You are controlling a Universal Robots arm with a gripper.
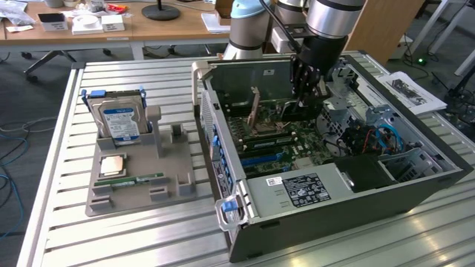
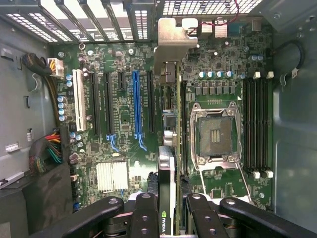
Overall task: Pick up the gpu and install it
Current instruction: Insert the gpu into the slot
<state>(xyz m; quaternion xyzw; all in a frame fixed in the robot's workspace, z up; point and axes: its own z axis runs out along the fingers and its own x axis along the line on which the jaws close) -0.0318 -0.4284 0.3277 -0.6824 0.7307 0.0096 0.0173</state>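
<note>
My claw (image 2: pixel 168 210) is clamped on the gpu (image 2: pixel 167 163), held edge-on over the motherboard (image 2: pixel 121 116) inside the case (image 2: pixel 292 124), so I judge installing is in hand, which calls for lining its edge with one of the slots (image 2: pixel 150 99).

The tall walls of the open grey metal computer case (image 1: pixel 334 206) ring the green motherboard (image 2: pixel 126 153), leaving only its face open. A bundle of coloured cables (image 2: pixel 47 148) and a black box (image 1: pixel 360 172) crowd its edges. The thin dark gpu card (image 2: pixel 166 173) stands edge-on over its middle.
</note>
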